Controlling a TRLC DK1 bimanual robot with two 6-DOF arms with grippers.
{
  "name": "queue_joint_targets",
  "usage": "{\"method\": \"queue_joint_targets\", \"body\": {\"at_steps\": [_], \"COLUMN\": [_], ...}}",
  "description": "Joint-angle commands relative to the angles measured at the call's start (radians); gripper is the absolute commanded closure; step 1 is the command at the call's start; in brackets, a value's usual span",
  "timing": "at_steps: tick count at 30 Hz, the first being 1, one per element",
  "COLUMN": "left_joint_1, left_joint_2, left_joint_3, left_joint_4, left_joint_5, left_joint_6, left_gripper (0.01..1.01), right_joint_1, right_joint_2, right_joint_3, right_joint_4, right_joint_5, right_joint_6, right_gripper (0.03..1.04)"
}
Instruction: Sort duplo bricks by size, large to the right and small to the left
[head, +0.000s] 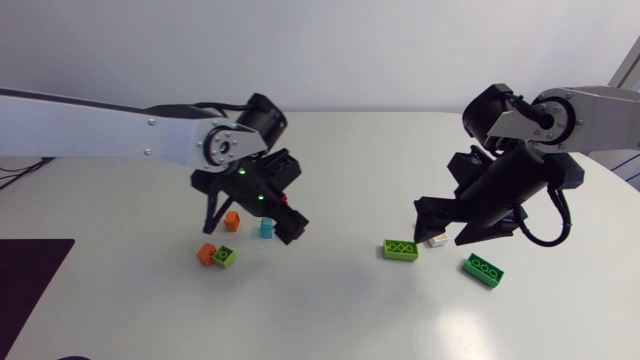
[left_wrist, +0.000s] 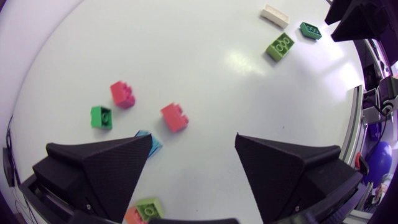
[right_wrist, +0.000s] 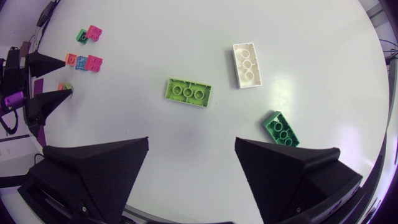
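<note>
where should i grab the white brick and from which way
Take the white brick by its two long side walls, coming straight down with the right tool. It lies flat, studs down, and both long sides are clear of the light green brick.

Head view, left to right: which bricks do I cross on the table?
Leftmost orange brick, small green brick, cyan brick, lime long brick, white brick, dark green long brick.
</note>
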Motion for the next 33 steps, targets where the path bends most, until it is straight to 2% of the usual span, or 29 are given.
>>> {"method": "queue_joint_targets", "body": {"at_steps": [1,7,14,18,33], "left_joint_1": [-0.047,-0.068,-0.002,0.011,0.096], "left_joint_2": [0.119,0.317,0.323,0.302,0.099], "left_joint_3": [0.081,0.268,0.263,0.224,-0.066], "left_joint_4": [-0.008,-0.104,-0.104,-0.103,-0.043], "left_joint_5": [-0.010,-0.061,-0.066,-0.073,-0.073], "left_joint_6": [-0.031,-0.048,-0.056,-0.056,-0.018], "left_gripper": [0.044,0.049,0.057,0.057,0.057], "right_joint_1": [-0.004,-0.022,-0.021,-0.008,0.015], "right_joint_2": [-0.011,-0.011,-0.008,-0.009,-0.023], "right_joint_3": [-0.011,-0.011,-0.014,-0.014,-0.023], "right_joint_4": [-0.023,-0.031,-0.029,-0.028,-0.031], "right_joint_5": [-0.002,-0.001,-0.002,-0.002,-0.004], "right_joint_6": [0.021,0.012,0.008,0.015,0.026], "right_gripper": [0.06,0.06,0.06,0.06,0.06]}}
